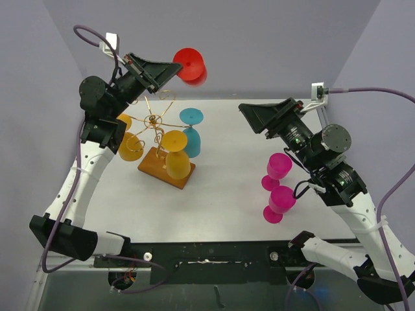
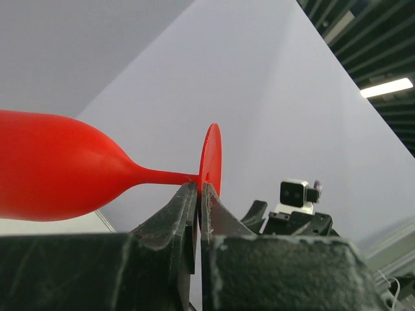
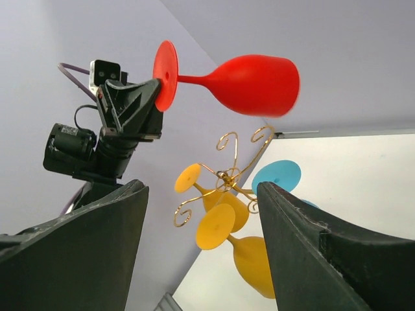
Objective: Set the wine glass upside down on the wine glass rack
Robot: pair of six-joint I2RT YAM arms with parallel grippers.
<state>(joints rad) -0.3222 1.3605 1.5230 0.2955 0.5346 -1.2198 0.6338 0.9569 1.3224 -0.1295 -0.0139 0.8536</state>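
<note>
Red glass aloft at 1 o'clock of the rack

The left hand (image 2: 198,192) is clamped tight on the foot of the red wine glass (image 1: 190,64), holding it upside down in the air above the wine glass rack (image 1: 155,123). Yellow glasses (image 1: 176,155) and a blue glass (image 1: 191,139) hang on the rack. At 3 o'clock the right hand (image 1: 251,118) gapes wide and empty; two pink glasses (image 1: 279,166) stand on the worktop (image 1: 220,194) at 4 o'clock.

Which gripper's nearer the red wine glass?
Left. The left gripper is shut on the red wine glass's foot; the right gripper hangs open off to its right.
</note>
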